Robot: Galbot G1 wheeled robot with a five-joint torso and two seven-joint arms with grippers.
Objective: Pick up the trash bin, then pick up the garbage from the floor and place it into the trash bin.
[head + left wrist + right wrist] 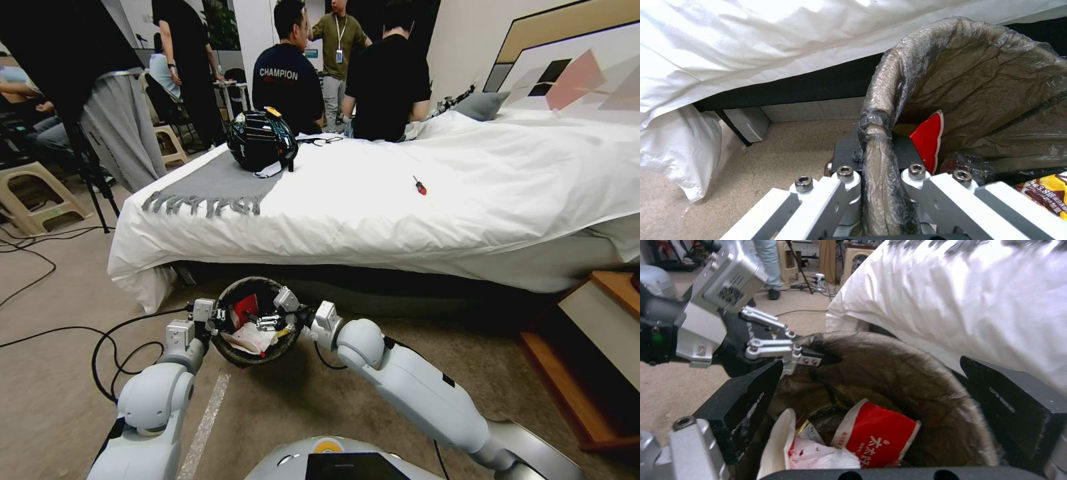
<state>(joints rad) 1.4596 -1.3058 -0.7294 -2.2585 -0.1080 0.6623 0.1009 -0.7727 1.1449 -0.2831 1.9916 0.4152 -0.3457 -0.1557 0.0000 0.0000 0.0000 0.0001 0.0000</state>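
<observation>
Trash bin (257, 357) hangs above the beige carpet (53, 393) in front of the robot, just short of the foot of a bed draped in a loose white duvet (433, 220). The left gripper (880, 173) is clamped on the near-left rim, one dark pad (902, 146) inside the liner and the other outside, pinching the crinkled brown-black plastic bag (987, 73) over the hard edge. The right gripper (871, 406) hovers over the bin's mouth with its two flat black fingers (746, 400) spread wide apart and nothing between them, so it reads as having just let a piece go or being about to pull away. Inside the round, thin-walled bin lies the garbage: a glossy red-and-white snack packet (876, 436), a crumpled white tissue (818, 453) stained with red, and a yellow printed wrapper (1047, 193). Judged from this, the bin is already picked up and the work stands at the dropping-in stage; no litter is visible on the stretch of floor that shows, so the job looks near its end. A further move would call for lifting the open right gripper clear of the soft liner without snagging it, while the left grip stays firm on a rim that is slippery under film. On the bed rest a shiny black helmet (261, 140), a fringed grey throw (213, 187) and a small red-handled screwdriver (419, 186).
</observation>
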